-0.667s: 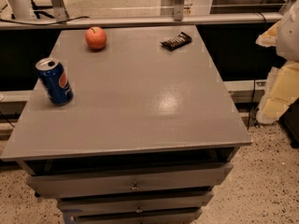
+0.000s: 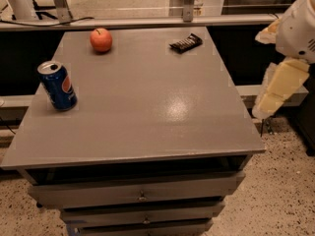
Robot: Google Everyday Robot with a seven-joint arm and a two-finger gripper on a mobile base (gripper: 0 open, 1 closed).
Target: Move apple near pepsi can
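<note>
Apple [image 2: 101, 40] sits stem-up at the far side of the grey table [image 2: 147, 127], well apart from the gripper [image 2: 275, 90], which hangs beyond the table's opposite edge; it is released. Pepsi can [image 2: 58, 86] stands upright farther still from the gripper and apart from the apple, so the carry is, I judge, not yet begun, while a dark snack bar [image 2: 186, 43] lies nearest the gripper. Its smooth top shines above drawers [image 2: 142, 195], on a speckled floor [image 2: 275, 195].

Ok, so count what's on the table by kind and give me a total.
apple: 1
can: 1
snack bar: 1
Total: 3 on the table
The gripper hangs beyond the table's right edge, apart from all three.
</note>
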